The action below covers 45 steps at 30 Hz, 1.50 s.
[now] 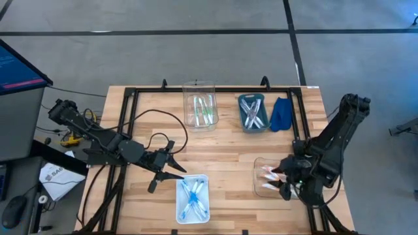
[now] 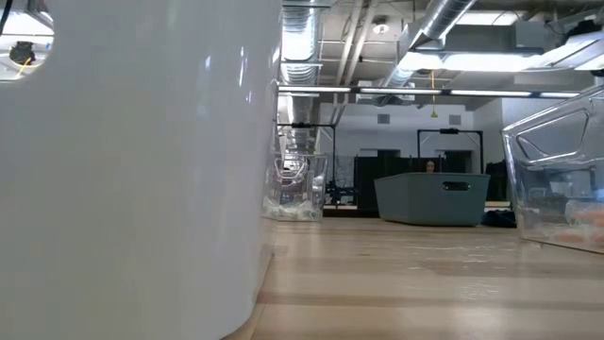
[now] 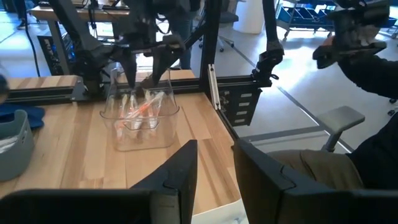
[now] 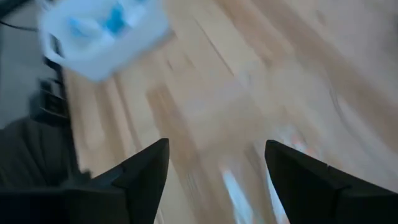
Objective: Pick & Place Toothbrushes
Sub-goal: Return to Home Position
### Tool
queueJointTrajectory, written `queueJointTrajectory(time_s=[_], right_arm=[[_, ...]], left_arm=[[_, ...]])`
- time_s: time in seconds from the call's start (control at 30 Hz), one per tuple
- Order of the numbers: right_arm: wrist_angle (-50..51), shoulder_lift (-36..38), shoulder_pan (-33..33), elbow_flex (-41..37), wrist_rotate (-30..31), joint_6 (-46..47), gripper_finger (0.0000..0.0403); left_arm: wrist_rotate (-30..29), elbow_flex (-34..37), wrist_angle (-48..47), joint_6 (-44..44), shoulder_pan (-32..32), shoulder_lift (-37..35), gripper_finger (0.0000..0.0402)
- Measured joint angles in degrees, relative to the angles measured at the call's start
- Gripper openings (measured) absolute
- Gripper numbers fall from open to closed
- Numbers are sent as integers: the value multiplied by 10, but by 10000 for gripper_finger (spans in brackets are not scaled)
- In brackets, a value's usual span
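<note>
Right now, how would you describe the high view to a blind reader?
Seen from above, a wooden table holds four bins of toothbrushes and a blue cloth. The left gripper hangs near the white bin; the right gripper at a clear one.

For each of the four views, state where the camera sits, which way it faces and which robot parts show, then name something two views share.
High: above the table, facing straight down; left gripper and right gripper show.
Low: at tabletop height, facing level across; no arm shows.
Left wrist: on left arm, facing clear bin; own open fingers.
Right wrist: on right arm, facing down at table; own open fingers.
Shared: white bin, high and low.
</note>
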State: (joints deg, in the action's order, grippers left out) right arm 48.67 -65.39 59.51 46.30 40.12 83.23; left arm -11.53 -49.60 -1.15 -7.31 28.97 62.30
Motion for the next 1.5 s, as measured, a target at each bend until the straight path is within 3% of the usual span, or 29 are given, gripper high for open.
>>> queueJointTrajectory(time_s=[0.13, 0.23, 0.37, 0.53, 0.8, 1.03, 1.3, 1.5], right_arm=[[-80, 20, -51, 0, 28, -159, 248], [-139, 29, -93, 0, 30, -289, 213], [-199, 39, -155, 0, 31, -438, 132], [-282, 43, -232, 0, 31, -592, 14], [-387, 43, -345, 0, -37, -770, 3], [-581, 43, -438, -72, -182, -863, 2], [-623, 80, -561, -140, -316, -854, 1], [-658, 153, -613, -229, -319, -827, 1]], left_arm=[[0, 0, 0, 0, 0, 0, 100], [0, 0, 0, 7, 0, 0, 100], [-4, 4, 3, 14, 0, 0, 100], [-49, 28, 3, 13, -8, 0, 100], [-65, 54, 22, 11, -21, -1, 100], [-65, 107, 104, 39, -25, 0, 100], [-49, 120, 123, 41, -48, -3, 100], [-24, 120, 123, 39, -45, -3, 100]])
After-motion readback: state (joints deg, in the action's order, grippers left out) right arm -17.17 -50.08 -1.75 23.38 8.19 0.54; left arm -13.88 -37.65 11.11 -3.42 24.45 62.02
